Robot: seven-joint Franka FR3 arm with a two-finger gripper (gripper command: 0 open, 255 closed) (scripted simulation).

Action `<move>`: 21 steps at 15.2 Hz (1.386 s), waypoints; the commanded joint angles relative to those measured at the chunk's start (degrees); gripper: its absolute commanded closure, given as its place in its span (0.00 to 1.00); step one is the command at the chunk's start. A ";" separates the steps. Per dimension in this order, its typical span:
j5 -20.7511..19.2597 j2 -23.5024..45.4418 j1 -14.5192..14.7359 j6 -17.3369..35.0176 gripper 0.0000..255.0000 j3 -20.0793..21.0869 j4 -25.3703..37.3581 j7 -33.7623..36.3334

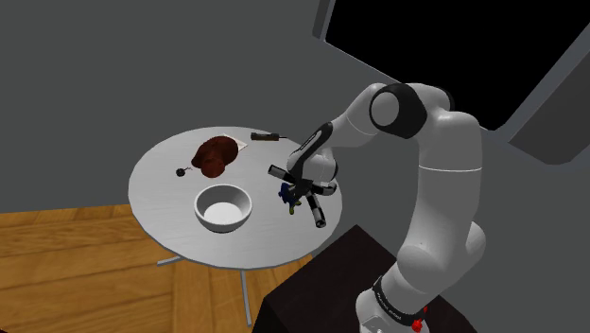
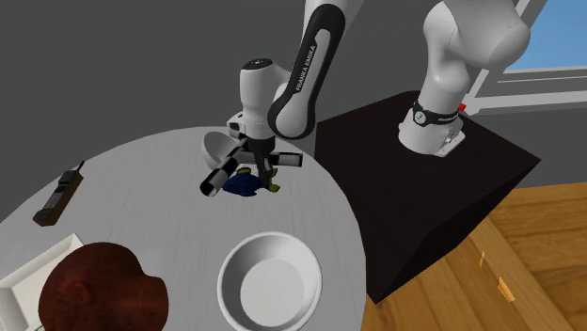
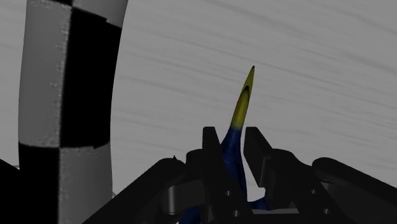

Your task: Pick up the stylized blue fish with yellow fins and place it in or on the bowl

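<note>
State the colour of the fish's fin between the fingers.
Yellow fin, dark-tipped, on blue fish; clearest in wrist view.

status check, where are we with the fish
End effector shut on fish. Fish not yet in bowl. Nothing between them.

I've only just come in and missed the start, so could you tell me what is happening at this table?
The white Franka arm has its jaws closed on the blue fish with yellow fins, low over the round grey table. Whether the fish has left the surface is hard to tell. The white bowl it is meant for sits apart from it on the same table, with nothing in it. A brown lump and a dark handset lie farther off.
</note>
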 commanded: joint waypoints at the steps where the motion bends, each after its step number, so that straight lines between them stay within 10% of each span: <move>1: 0.00 0.02 0.00 0.01 1.00 0.01 0.00 0.00; 21: -6.02 -13.11 3.94 -10.12 1.00 -5.23 -2.99 5.58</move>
